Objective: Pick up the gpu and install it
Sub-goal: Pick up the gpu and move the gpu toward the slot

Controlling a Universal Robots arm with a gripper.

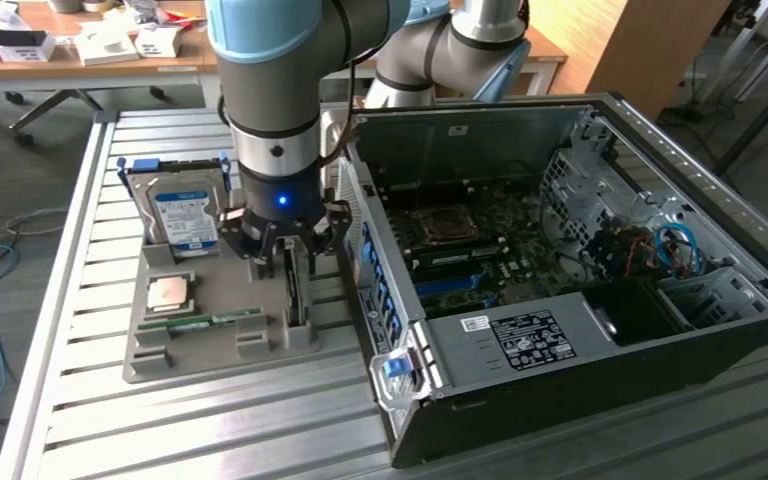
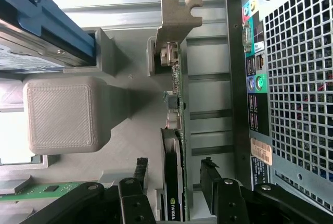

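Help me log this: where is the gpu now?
The gpu stands on edge in the grey tray, straddled by the open gripper, with the hard drive at the exterior view's left and the computer case at its right.

Robotics lab: slatted metal workbench (image 1: 224,420), opened computer case (image 1: 518,400), cluttered desk (image 1: 64,12).

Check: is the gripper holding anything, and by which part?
Nothing held. The gripper is open, fingers either side of the gpu near its fan, gaps on both sides.
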